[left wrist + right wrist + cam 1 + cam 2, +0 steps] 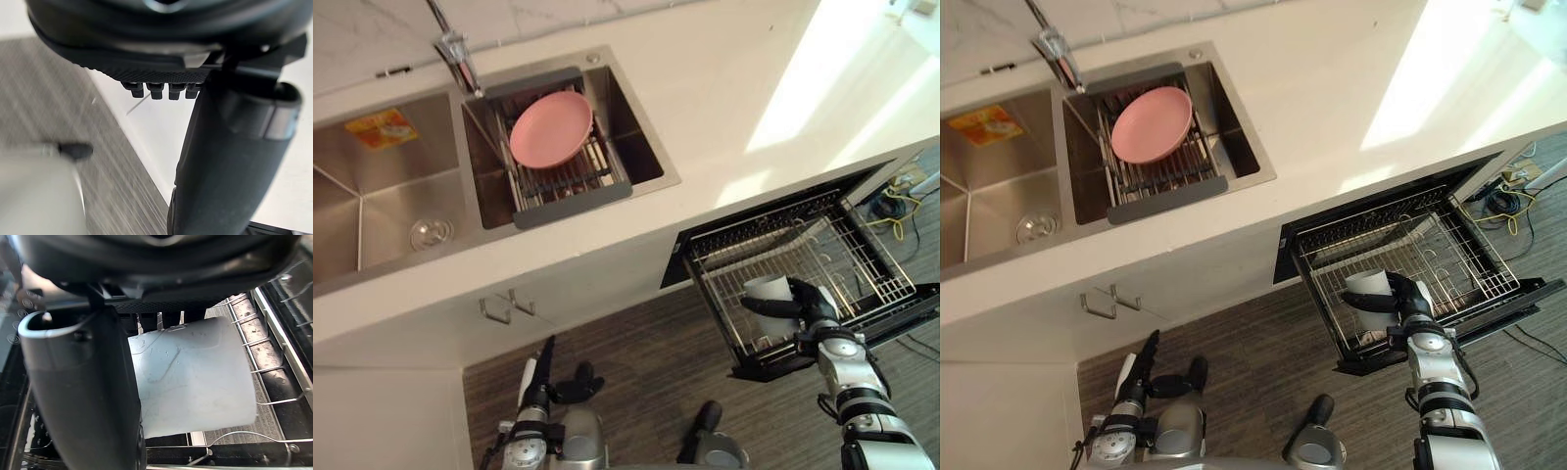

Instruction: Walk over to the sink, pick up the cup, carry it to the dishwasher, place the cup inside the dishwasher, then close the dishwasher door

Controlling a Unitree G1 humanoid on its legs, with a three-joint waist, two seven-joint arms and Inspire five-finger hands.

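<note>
Cup (767,294) and wire rack (862,259) are the pair that matters: the cup hangs just over the rack's front part, inside the open dishwasher (705,257), lying on its side in the right hand (811,305). That hand's fingers and thumb curl round the cup's wall.

The cup is a plain white cylinder with a smooth, faintly glossy skin and no handle showing. It looks light and stiff, probably plastic or thin ceramic. A smooth wall is likely to slip, so a wrap round the middle of the body, as here, seems the safest hold. It should be set down gently between the rack's thin metal prongs, which could tip it.

The rack is a bright steel grid in a dark frame. Well apart from the rack, the left hand (548,377) hangs low above the wood-grain floor (646,362), its fingers straight and holding nothing.
</note>
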